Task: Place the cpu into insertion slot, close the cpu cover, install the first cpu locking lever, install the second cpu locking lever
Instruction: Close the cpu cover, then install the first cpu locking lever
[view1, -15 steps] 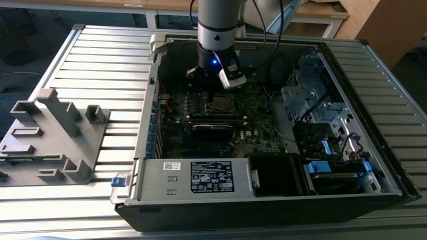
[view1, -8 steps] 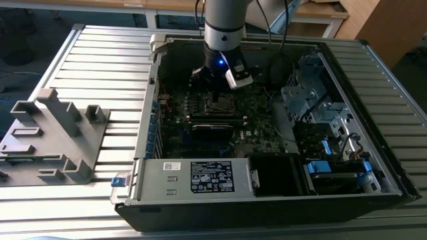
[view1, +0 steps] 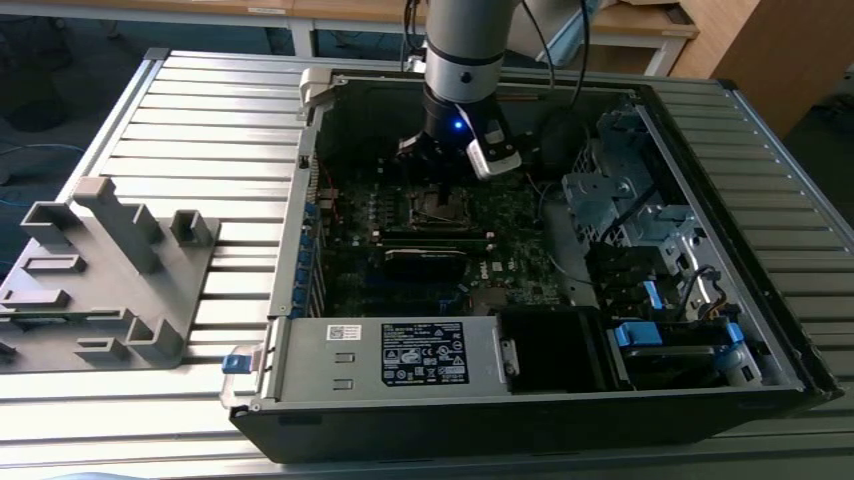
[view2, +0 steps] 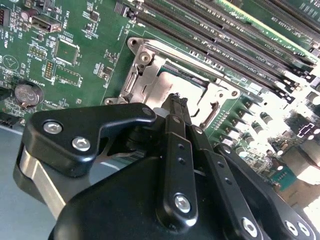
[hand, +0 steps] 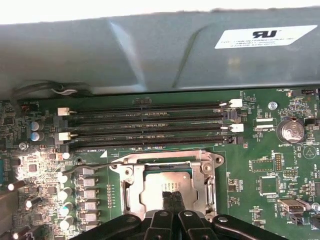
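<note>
The cpu (hand: 152, 192) lies flat in the socket on the green motherboard, its dull grey top showing through the window of the cpu cover (hand: 204, 186). The silvery cover lies down over the socket in both wrist views, cover (view2: 150, 75) and cpu (view2: 189, 79). My gripper (hand: 172, 196) is shut, its thin black tips together over the middle of the cpu; whether they touch it I cannot tell. In the second wrist view the gripper (view2: 177, 100) stands over the cover's edge. A thin wire lever (hand: 100, 165) runs along one side of the socket. In the exterior view the gripper (view1: 430, 165) hangs just above the socket (view1: 438, 207).
Memory slots (hand: 150, 125) run beside the socket, close to the case wall (hand: 150, 50). A coin battery (hand: 291, 131) sits on the board. In the exterior view the power supply (view1: 387, 360), drive cage (view1: 641, 215) and a grey fixture (view1: 100, 270) on the slatted table surround the work.
</note>
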